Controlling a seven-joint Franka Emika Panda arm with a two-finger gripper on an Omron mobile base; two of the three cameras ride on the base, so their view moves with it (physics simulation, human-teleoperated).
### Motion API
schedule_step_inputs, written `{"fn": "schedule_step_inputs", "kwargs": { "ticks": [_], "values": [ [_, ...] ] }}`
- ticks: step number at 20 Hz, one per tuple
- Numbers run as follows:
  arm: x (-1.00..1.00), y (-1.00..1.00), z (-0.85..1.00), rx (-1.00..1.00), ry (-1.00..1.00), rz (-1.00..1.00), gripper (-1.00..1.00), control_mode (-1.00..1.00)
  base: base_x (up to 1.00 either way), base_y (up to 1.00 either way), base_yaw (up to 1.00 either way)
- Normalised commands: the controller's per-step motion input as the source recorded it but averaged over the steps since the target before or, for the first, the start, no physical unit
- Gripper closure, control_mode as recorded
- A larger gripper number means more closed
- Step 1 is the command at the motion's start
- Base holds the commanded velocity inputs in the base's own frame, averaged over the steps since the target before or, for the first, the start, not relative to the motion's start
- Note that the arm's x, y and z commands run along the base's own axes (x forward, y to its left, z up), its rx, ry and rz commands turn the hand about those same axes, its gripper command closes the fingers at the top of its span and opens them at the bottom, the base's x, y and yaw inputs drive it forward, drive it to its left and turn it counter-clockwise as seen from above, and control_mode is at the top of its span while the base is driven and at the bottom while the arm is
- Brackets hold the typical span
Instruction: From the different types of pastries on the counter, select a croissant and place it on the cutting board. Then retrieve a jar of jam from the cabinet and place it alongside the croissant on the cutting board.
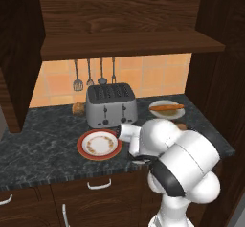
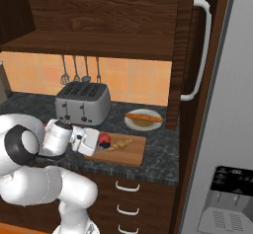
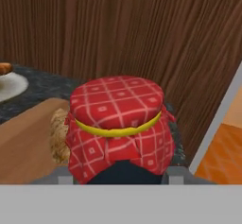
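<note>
Jar of jam [image 3: 116, 124]: nearest the hand camera, red checked cloth lid with a yellow band, dark body below; it sat over the near left end of the cutting board [image 2: 129, 151].
Tool [image 2: 100, 141]: clenched on the jar of jam, low over the board at the desk's front edge.
Red-rimmed plate [image 1: 99, 144]: lay near the desk's [image 1: 43, 142] front edge, left of the arm.
Toaster [image 1: 111, 105]: stood toward the back edge.
Croissant [image 2: 120, 143]: lay on the cutting board, just right of the jar.
Long pastry [image 2: 144, 116]: rested on a white plate [image 2: 143, 123] near the desk's back right corner.
</note>
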Motion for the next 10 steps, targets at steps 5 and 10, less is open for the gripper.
{"fn": "schedule_step_inputs", "kwargs": {
  "ticks": [5,10],
  "values": [
    [0.29,0.0,-0.13,0.08,-0.1,0.0,1.0,-1.0,0.0,0.0,0.0],
    [0.54,0.0,0.0,0.07,-0.06,0.0,1.0,-1.0,0.0,0.0,0.0]
  ]
}}
